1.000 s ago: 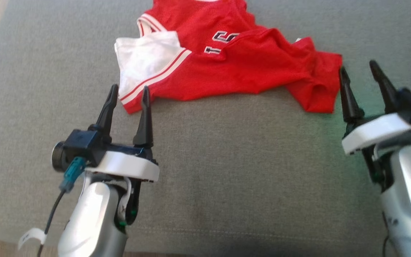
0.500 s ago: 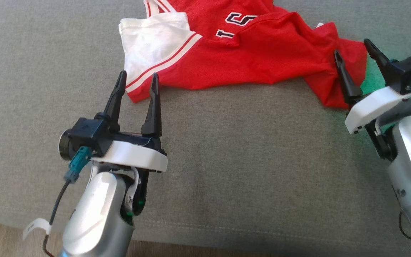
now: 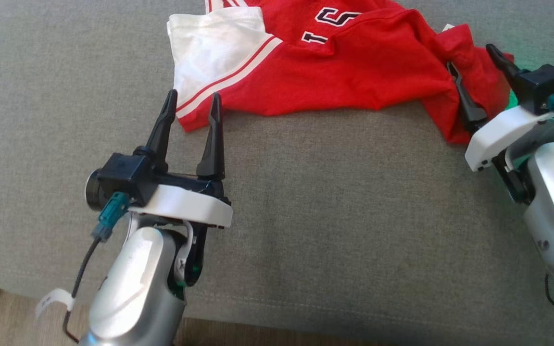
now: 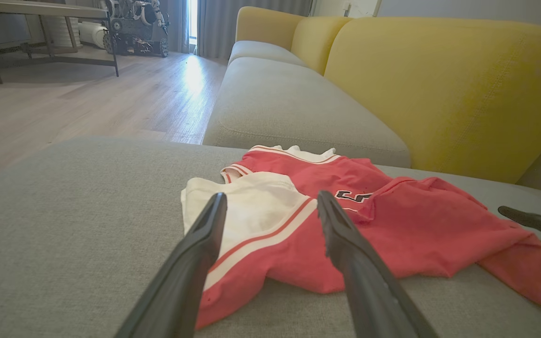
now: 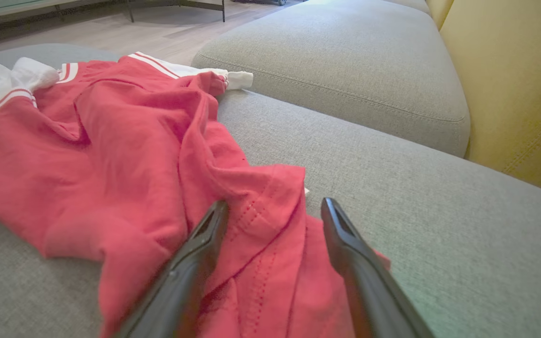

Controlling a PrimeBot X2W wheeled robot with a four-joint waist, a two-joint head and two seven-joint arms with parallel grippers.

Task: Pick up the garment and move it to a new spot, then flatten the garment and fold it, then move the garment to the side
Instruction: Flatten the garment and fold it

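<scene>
Red garment (image 3: 334,72): lies crumpled across the upper middle of the head view on the grey cushion (image 3: 330,202), with its white striped sleeve at upper left and a red hem corner at far right.
Left gripper (image 3: 194,96): fingers spread and holding nothing, tips on either side of the striped corner at centre-left.
Right gripper (image 3: 470,56): fingers spread and holding nothing, at upper right. In its wrist view the red corner lies between them.
Just changed: a second ago the right fingertips stood just beside the cloth's right edge; now they straddle it. The left tips have crept closer to their corner. The whole head picture has shifted as well, so the camera moved too.
Meaning for task: both arms look lined up for a two-corner pick-up. Lifting has not begun, and flattening and folding remain.
Next need: probably to lower and close on cloth rather than cushion.
</scene>
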